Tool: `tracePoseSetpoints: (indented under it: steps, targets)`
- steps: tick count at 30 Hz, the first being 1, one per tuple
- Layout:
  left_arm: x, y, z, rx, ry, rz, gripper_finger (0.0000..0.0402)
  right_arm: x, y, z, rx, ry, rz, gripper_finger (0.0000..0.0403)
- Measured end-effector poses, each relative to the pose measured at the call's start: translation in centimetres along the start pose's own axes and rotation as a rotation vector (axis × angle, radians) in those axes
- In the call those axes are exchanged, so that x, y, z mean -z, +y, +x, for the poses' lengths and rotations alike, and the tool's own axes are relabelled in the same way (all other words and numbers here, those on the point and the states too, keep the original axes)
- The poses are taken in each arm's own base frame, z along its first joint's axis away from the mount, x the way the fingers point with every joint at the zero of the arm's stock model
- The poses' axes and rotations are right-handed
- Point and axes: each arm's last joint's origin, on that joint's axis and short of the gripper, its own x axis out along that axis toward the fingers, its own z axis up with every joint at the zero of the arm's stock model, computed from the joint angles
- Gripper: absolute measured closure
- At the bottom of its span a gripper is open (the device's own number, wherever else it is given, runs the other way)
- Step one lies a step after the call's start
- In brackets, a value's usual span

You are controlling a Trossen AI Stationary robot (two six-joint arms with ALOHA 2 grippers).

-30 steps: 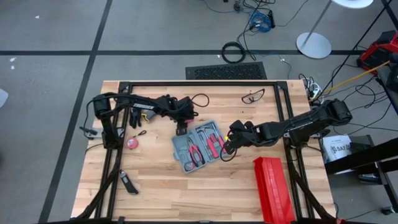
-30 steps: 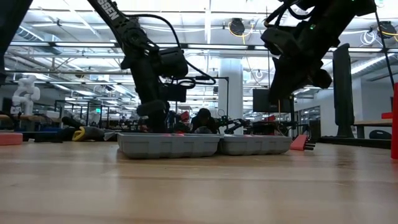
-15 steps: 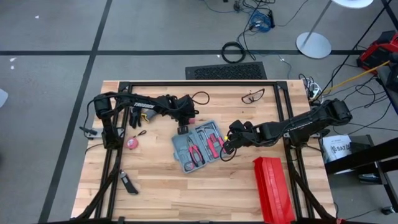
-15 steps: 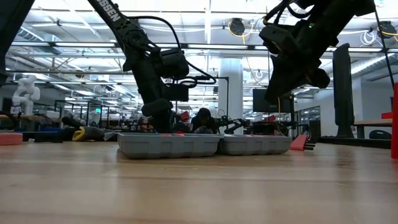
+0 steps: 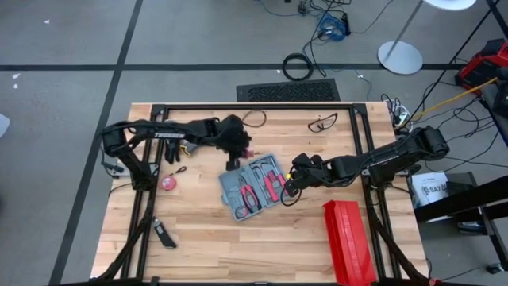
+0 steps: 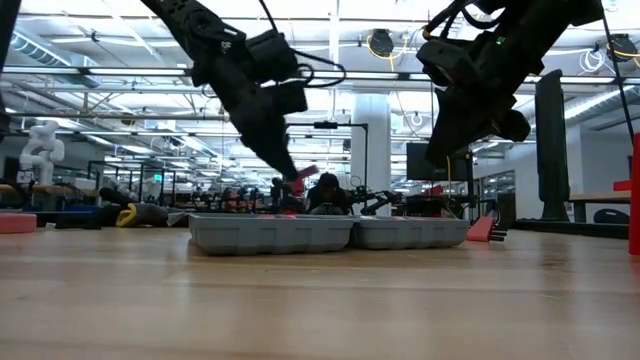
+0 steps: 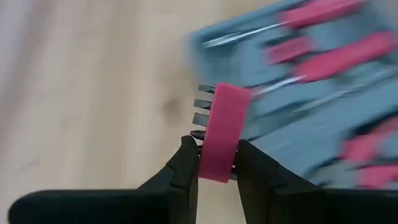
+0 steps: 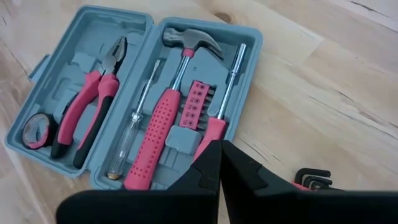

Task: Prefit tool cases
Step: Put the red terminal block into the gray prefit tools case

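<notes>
Your two arms are matte black, built of jointed segments with loose black cables looping beside them. The left arm carries white TROSSEN lettering on one link. Each end effector, left (image 7: pixel 216 165) and right (image 8: pixel 220 163), ends in two smooth, dark, tapered fingers.

White "TROSSEN" lettering on left arm (image 5: pixel 168 135); nothing else legible

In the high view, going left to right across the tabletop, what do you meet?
Folding knife → pink tape measure → left gripper holding a pink bit holder → open tool case → right gripper → red ribbed box.
</notes>
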Motion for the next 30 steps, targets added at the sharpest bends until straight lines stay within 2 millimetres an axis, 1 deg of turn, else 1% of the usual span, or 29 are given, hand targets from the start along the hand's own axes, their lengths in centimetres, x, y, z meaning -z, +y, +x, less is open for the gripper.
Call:
tracePoseSetpoints:
  steps: [2, 5, 11, 13, 15, 19, 24, 26, 30]
  targets:
    - [-0.5, -1.0, 0.5, 0.084, -0.042, 0.033, 0.0324, 0.0, 0.0, 0.0, 0.000, 0.001, -0.006, 0.0399]
    - [-1.7, -2.3, 0.8, 0.262, -0.180, 0.099, 0.0324, 0.0, 0.0, 0.0, -0.001, 0.004, -0.031, 0.0399]
    - [-4.9, -4.2, -0.6, 0.676, -0.562, 0.213, 0.0324, 0.6, 0.4, -0.3, -0.018, 0.016, -0.065, 0.0399]
    - [-5.3, -5.1, -0.6, 0.764, -0.644, 0.251, 0.0324, 1.1, 0.7, -0.6, -0.033, 0.022, -0.079, 0.0399]
    - [-5.3, -6.1, -0.4, 0.821, -0.702, 0.277, 0.0324, 1.6, 1.1, -0.9, -0.049, 0.027, -0.084, 0.0399]
    - [-4.9, -7.6, -1.4, 0.842, -0.873, 0.370, 0.0324, 2.6, 1.7, -1.5, -0.061, 0.009, -0.080, 0.0399]
    - [-3.8, -7.7, -1.8, 0.775, -0.996, 0.359, 0.0324, 3.4, 2.6, -2.3, -0.049, -0.122, -0.127, 0.0399]
    - [-3.5, -7.6, -2.1, 0.758, -1.034, 0.358, 0.0324, 3.5, 3.1, -2.8, -0.042, -0.222, -0.179, 0.0399]
    - [-3.5, -7.6, -2.4, 0.741, -1.074, 0.382, 0.0324, 3.2, 4.5, -4.0, 0.017, -0.506, -0.263, 0.0399]
